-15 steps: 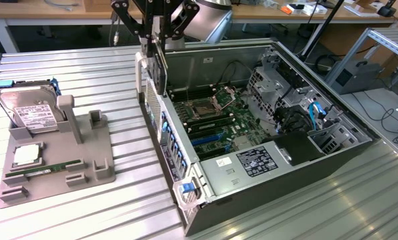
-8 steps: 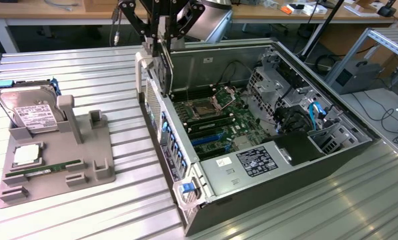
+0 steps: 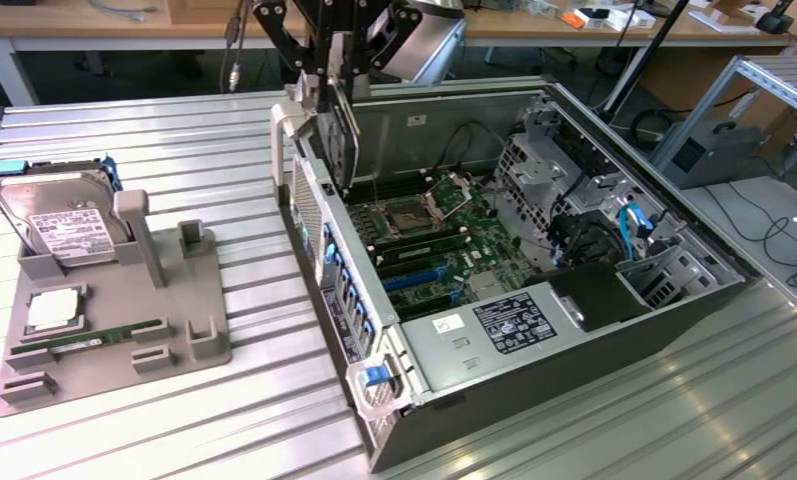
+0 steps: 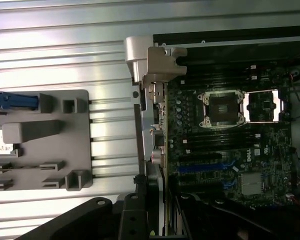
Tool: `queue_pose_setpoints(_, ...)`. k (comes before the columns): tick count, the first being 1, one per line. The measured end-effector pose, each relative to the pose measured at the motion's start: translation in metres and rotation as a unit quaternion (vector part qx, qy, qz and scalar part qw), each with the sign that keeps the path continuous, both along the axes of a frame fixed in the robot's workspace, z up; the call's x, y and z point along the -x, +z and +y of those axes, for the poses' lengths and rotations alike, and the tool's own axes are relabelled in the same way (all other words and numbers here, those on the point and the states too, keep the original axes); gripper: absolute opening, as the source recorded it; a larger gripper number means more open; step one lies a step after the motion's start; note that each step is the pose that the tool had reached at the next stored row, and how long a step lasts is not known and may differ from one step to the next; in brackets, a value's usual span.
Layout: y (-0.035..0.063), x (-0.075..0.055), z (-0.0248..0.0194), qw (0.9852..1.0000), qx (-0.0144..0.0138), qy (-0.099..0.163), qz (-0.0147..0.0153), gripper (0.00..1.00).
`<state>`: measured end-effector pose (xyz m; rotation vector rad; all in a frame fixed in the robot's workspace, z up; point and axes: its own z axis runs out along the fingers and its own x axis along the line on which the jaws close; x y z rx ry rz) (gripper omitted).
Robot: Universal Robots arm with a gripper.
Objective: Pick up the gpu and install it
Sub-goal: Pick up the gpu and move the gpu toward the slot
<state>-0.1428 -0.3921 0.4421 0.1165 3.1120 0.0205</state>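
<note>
While the claw (image 3: pixel 334 85) is clamped on the top edge of the gpu card (image 3: pixel 346 150), the card hangs straight below it, upright and thin-edge-on, just inside the rear wall of the open computer case (image 3: pixel 412 125). The blue slots (image 3: pixel 412 278) lie lower, toward the exterior view's right.

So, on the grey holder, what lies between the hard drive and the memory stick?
A silver processor chip lies between the hard drive and the memory stick, in the exterior view.
</note>
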Motion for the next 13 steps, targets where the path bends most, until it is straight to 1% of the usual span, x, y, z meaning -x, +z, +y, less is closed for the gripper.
queue_pose_setpoints(6,0.0,-0.006,0.0,1.0,0.0,0.0,0.0,0.27)
queue_pose_setpoints(13,0.0,-0.019,0.0,1.0,0.0,0.0,0.0,0.27)
